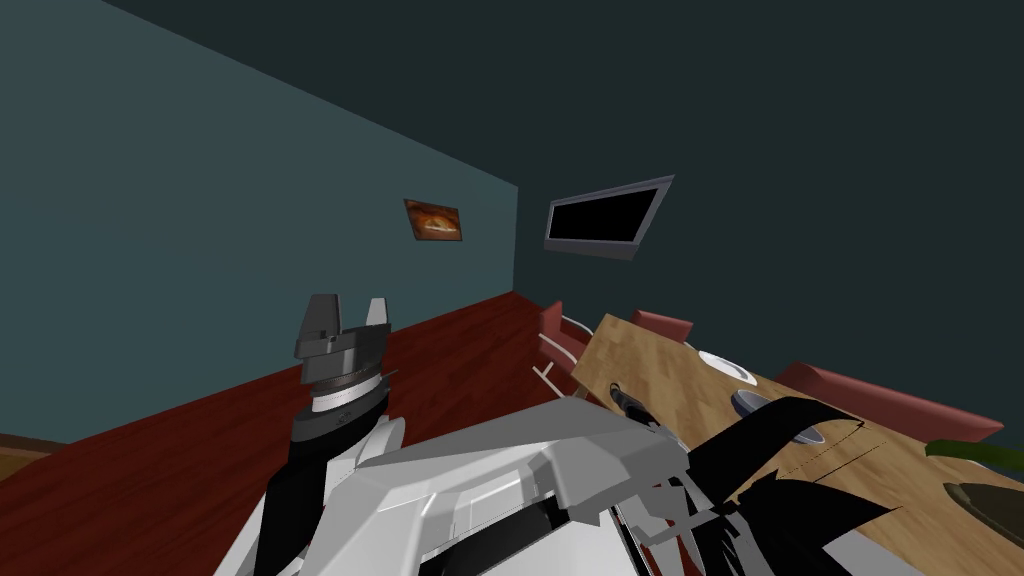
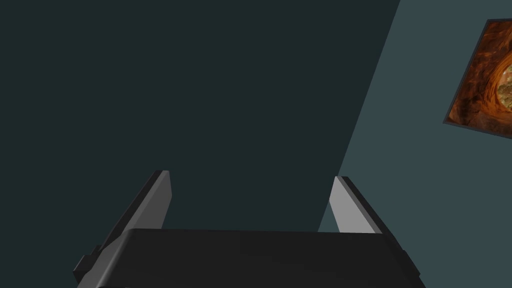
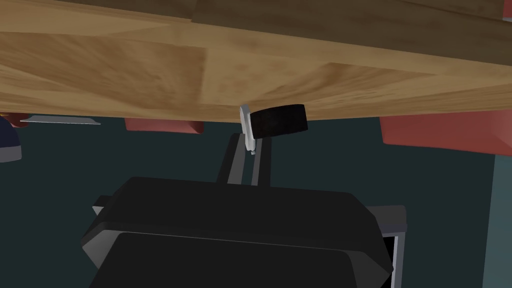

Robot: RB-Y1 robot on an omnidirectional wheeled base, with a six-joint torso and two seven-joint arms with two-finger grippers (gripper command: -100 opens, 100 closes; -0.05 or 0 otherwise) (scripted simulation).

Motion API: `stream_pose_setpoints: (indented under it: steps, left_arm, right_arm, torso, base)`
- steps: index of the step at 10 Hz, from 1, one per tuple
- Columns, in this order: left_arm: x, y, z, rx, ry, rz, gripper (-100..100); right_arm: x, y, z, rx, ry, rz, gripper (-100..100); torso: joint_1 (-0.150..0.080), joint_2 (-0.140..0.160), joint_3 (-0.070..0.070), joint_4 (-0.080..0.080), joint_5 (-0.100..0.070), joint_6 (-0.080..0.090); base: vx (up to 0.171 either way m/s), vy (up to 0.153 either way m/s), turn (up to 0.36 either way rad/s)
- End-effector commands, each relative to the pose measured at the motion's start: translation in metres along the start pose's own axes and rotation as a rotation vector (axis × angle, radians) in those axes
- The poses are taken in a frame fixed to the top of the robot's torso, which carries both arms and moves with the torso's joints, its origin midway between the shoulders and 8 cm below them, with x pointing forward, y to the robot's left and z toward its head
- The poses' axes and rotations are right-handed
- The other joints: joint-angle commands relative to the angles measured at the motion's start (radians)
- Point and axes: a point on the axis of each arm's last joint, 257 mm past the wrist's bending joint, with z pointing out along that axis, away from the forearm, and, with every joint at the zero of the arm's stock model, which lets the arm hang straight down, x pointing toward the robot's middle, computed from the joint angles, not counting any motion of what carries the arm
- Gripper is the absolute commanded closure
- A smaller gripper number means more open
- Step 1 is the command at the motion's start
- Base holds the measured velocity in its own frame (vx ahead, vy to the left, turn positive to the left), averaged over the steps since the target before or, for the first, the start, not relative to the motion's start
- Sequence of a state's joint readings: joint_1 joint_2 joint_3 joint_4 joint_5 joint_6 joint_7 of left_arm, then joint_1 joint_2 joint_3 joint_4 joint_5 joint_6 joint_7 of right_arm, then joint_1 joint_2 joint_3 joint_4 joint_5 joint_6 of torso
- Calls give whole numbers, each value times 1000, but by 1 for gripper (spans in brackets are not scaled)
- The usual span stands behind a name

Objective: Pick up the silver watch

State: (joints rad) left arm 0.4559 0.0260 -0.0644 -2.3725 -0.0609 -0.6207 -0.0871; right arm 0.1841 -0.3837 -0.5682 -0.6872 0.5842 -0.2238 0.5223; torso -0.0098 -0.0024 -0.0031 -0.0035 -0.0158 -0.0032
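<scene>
The watch (image 3: 272, 121) has a silver case and a black strap, and it sits at the near edge of the wooden table (image 3: 150, 75). My right gripper (image 3: 248, 144) is shut on the silver case, its two fingers (image 3: 262, 165) close together. I cannot tell whether the watch touches the tabletop. In the head view the watch (image 1: 630, 403) shows as a small dark thing at the table's (image 1: 650, 365) near corner, with my dark right arm reaching in beside it. My left gripper (image 1: 345, 312) is raised off to the left, away from the table, and stands open (image 2: 252, 175) and empty.
Further along the table stand a white plate (image 1: 722, 363) and a grey bowl (image 1: 750, 402), with a green thing (image 1: 975, 452) at the far right. Red chairs (image 1: 560, 335) ring the table. A dark red floor (image 1: 200, 450) lies to the left.
</scene>
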Motion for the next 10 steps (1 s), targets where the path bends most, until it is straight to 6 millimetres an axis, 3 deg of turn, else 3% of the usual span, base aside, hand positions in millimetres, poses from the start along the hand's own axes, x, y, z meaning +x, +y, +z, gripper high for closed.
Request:
stream_pose_setpoints:
  steps: [1, 2, 10]
  left_arm:
    - [0, 0, 0, 0, 0, 0, 0]
    - [0, 0, 0, 0, 0, 0, 0]
    - [0, 0, 0, 0, 0, 0, 0]
  right_arm:
    - [-2, 5, 0, -8, -1, -12, 100]
    - [6, 9, -3, 1, 10, 4, 100]
    - [-8, 33, -6, -14, -18, -34, 100]
  torso:
    - [0, 0, 0, 0, 0, 0]
    - [0, 0, 0, 0, 0, 0]
    - [-1, 0, 0, 0, -1, 1]
  base:
    - [-6, -4, 5]
    - [-5, -18, -62]
    - [-3, -14, -37]
